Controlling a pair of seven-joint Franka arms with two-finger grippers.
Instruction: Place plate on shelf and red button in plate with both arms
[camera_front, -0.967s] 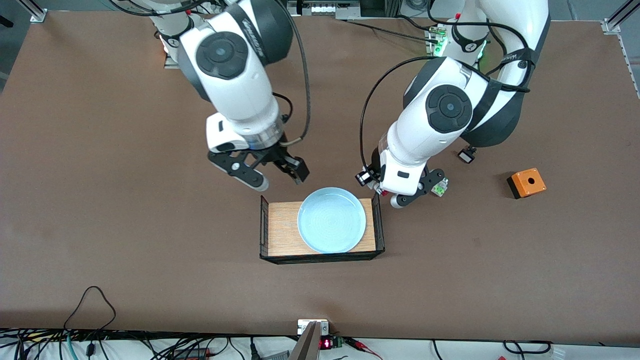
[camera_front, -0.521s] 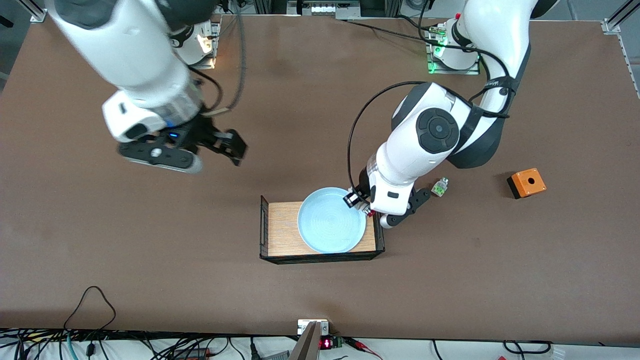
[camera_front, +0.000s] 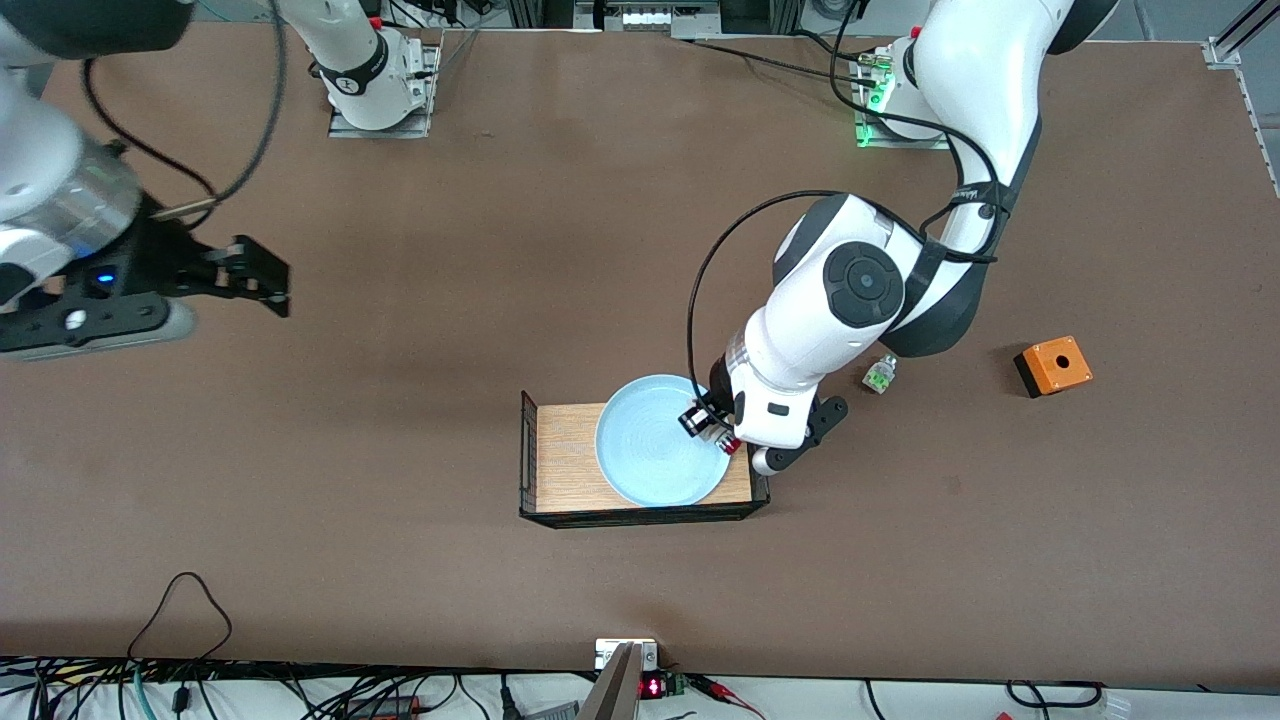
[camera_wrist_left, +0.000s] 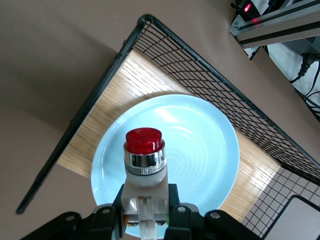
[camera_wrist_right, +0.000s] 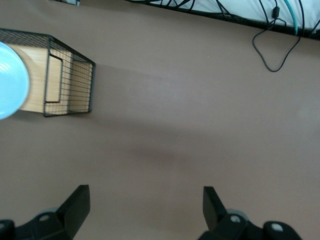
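The pale light-blue plate (camera_front: 655, 445) lies in a black wire basket (camera_front: 528, 470) with a wooden floor, mid-table. My left gripper (camera_front: 716, 428) is shut on the red button (camera_front: 728, 443) and holds it over the plate's edge toward the left arm's end. In the left wrist view the red button (camera_wrist_left: 144, 150), red cap outward, sits between the fingers of my left gripper (camera_wrist_left: 146, 210) above the plate (camera_wrist_left: 205, 145). My right gripper (camera_front: 170, 300) is open and empty over bare table at the right arm's end. In its wrist view the right gripper (camera_wrist_right: 145, 205) is open.
A green-capped button (camera_front: 879, 376) and an orange box with a hole (camera_front: 1053, 365) lie on the table toward the left arm's end. The basket's mesh walls (camera_wrist_left: 200, 70) rise round the plate. The basket (camera_wrist_right: 70, 85) also shows in the right wrist view. Cables (camera_front: 180, 610) run along the table's near edge.
My left gripper carried the red button from beside the basket to over the plate's edge. My right arm swung away from the basket toward its end of the table, still open.
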